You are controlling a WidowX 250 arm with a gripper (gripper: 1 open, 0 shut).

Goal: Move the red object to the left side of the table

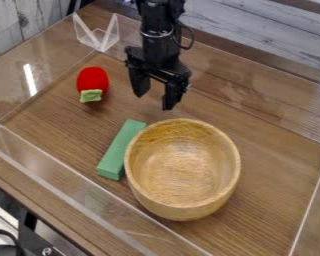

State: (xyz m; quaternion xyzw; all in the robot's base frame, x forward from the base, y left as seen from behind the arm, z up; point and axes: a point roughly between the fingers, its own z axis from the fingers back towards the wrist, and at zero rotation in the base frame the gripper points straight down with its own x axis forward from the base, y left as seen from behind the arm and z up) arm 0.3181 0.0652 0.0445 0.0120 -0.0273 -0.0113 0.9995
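Observation:
The red object [92,82] is a small rounded strawberry-like toy with a light green end, lying on the brown wood-grain table [256,120] toward the left. My gripper [155,94] hangs straight down just to the right of it, a short gap away, low over the tabletop. Its black fingers [171,96] stand apart with nothing between them, so it is open.
A flat green rectangular block [121,148] lies in front of the gripper, touching a large wooden bowl [183,165] at the front centre. Clear acrylic walls [36,215] border the table. A clear plastic stand [96,32] sits at the back left.

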